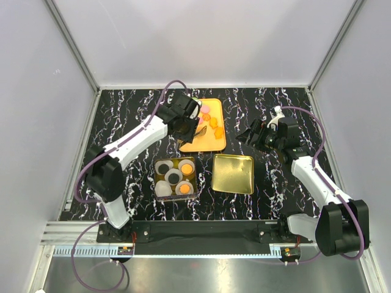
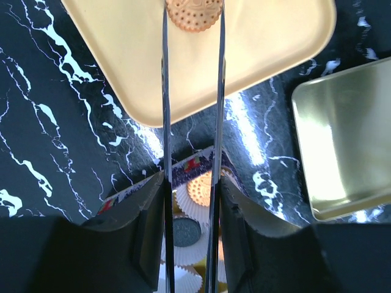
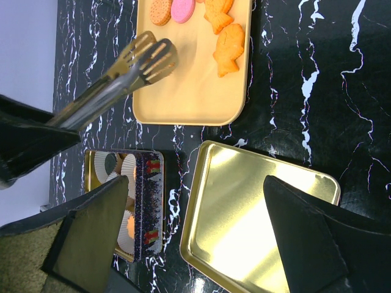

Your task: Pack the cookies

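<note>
The left fingers (image 2: 143, 232) are closed tight on the tongs (image 3: 122, 73). The tips of the tongs hang over the yellow tray (image 1: 198, 144), close to a round cookie (image 2: 193, 13); I cannot tell if they grip it. More cookies (image 3: 226, 46) lie on the tray, and some sit in the paper cups (image 1: 164, 188) of the tin (image 3: 149, 201). The right fingers (image 3: 305, 238) are wide open and empty above the gold lid (image 1: 233, 174). The thin blades may pinch weakly, so the cookie could slip onto the tabletop (image 1: 122, 110) or break.

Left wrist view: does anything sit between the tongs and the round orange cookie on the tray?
Nothing visible does. The cookie sits on the tray and shows right between the two blades of the tongs that the left gripper holds.
</note>
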`<state>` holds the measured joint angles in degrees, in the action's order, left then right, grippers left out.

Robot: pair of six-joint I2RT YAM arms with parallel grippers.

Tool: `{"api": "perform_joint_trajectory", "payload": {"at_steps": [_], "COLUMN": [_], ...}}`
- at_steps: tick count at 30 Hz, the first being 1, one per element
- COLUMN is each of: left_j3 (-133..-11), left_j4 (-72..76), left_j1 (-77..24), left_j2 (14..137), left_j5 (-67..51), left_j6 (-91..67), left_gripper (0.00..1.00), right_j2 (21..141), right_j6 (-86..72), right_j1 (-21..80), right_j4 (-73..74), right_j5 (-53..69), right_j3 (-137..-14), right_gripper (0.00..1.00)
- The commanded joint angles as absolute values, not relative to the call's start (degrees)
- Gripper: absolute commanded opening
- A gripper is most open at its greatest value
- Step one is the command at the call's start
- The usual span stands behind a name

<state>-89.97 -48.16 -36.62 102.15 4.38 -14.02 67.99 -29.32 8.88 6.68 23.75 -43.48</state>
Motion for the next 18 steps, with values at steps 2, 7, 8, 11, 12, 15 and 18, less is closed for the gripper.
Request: {"api": "perform_joint_trajectory", "payload": {"at_steps": [2,7,8,11,12,15,18], "left_j3": [-89.8,-84.0,-81.5,-75.7,-74.3,-69.4,-65.9], "left_j4": [-47.6,-48.5,-48.8,-49.8,-50.7,-53.3,-56.7], "left_j1": [-36.2,-36.2,-36.2,-36.3,-36.3,-36.3,-36.3], "left_j2": [94.1,85.3,83.9,77.6,76.0,69.5,62.9], "left_j5": [1.2,0.4,0.4,0.4,0.4,0.8,0.7], "left_j6": [-15.7,-17.0,-17.1,-17.8,-17.9,-18.3,-19.0], "left_gripper": [0.33,0.33,0.33,0.33,0.33,0.34,0.34], "right_j2": [66.4,66.0,66.0,66.2,66.2,66.3,66.5], "right_j6": [-28.1,-28.2,-28.2,-28.3,-28.3,-28.4,-28.4], "right_j1": [9.2,9.2,9.2,9.2,9.2,9.2,9.2], "right_j4": [5.2,5.4,5.4,5.3,5.3,5.1,5.0], "right_j5": [25.0,25.0,25.1,25.3,25.3,25.3,25.3], "right_j3": [-45.4,-45.4,-45.4,-45.4,-45.4,-45.4,-45.4], "right_gripper": [1.00,1.00,1.00,1.00,0.99,1.00,1.00]}}
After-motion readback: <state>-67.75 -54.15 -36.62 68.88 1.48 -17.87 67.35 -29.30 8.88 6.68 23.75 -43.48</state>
